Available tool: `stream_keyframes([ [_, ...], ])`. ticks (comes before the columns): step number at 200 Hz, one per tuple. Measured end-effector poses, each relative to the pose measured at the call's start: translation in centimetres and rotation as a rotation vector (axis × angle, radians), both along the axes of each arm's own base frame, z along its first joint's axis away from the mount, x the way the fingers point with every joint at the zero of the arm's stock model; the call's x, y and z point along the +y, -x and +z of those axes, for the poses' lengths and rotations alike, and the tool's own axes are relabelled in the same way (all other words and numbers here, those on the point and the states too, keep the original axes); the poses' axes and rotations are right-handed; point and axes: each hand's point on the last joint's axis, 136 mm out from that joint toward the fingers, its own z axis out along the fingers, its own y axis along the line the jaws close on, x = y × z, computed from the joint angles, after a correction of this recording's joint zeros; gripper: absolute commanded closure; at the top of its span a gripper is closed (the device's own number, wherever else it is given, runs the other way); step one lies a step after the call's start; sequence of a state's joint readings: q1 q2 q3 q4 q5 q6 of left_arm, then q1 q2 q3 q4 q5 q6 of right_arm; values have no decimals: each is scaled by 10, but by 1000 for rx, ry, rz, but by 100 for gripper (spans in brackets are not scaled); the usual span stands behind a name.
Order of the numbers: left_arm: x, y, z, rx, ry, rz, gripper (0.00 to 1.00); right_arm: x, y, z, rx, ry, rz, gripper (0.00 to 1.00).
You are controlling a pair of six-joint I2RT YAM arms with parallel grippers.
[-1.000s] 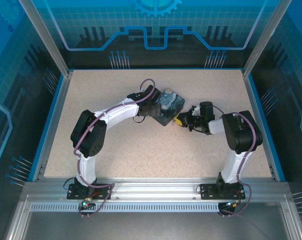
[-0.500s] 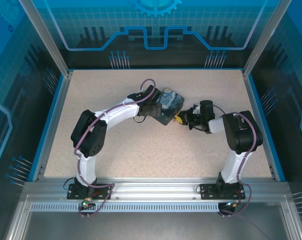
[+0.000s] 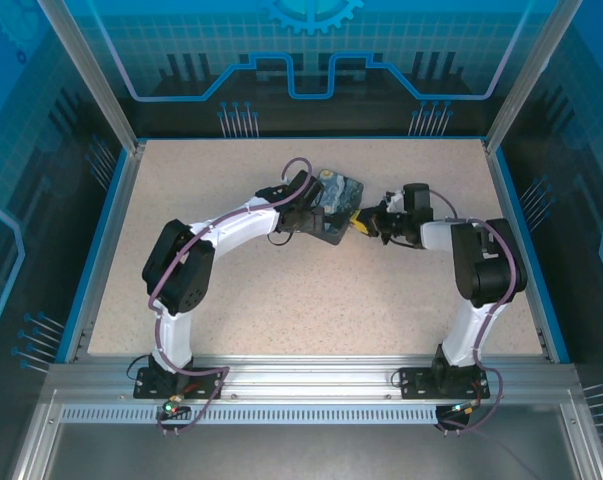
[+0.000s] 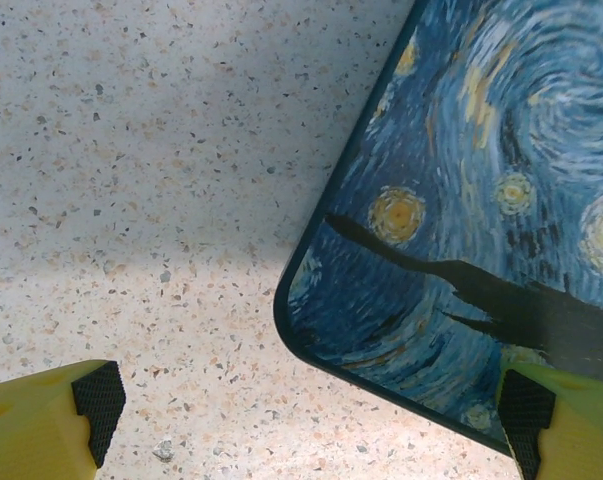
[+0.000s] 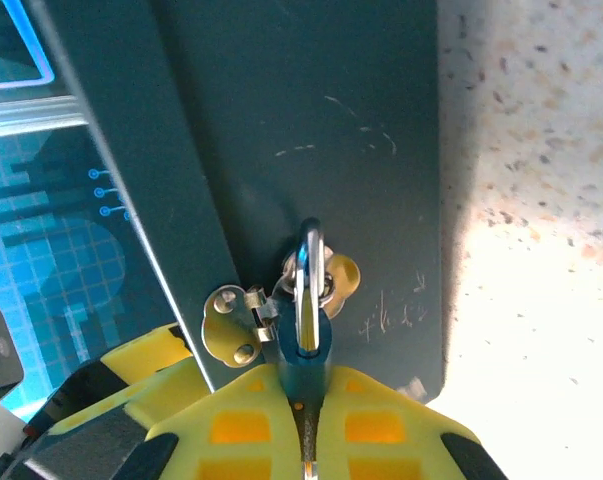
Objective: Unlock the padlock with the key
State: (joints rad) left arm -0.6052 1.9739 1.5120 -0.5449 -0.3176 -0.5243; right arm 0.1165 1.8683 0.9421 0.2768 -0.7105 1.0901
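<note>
Padlock (image 5: 303, 358), small with a bluish body and a thin silvery shackle (image 5: 308, 255), is just beyond the tips of the right fingers (image 5: 391, 400), which are closed on the thin key at its bottom end. The shackle is threaded through a small metal hasp (image 5: 229, 322) on the dark side of the box (image 5: 311, 130). The left fingers (image 4: 41, 420) are held spread, one over the speckled bench (image 4: 131, 150) and the other at the edge of the box's lid (image 4: 481, 200), which is printed with a swirling night sky. From above, the box (image 3: 338, 198) is seen on the beige bench (image 3: 311, 290) between the two arms, inside blue translucent walls (image 3: 311, 50) framed in aluminium.
</note>
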Motion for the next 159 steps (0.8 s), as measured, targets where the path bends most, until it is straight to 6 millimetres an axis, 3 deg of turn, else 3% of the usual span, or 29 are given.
stream_keyframes([
  [40, 0, 0, 0, -1, 0, 0, 3, -3, 7, -5, 1, 47, 33, 100],
  [90, -2, 1, 0, 1, 2, -4, 3, -13, 26, -27, 69, 56, 21, 100],
  [159, -7, 4, 0, 10, 16, -19, 2, -26, 40, -31, 74, 56, -7, 100],
])
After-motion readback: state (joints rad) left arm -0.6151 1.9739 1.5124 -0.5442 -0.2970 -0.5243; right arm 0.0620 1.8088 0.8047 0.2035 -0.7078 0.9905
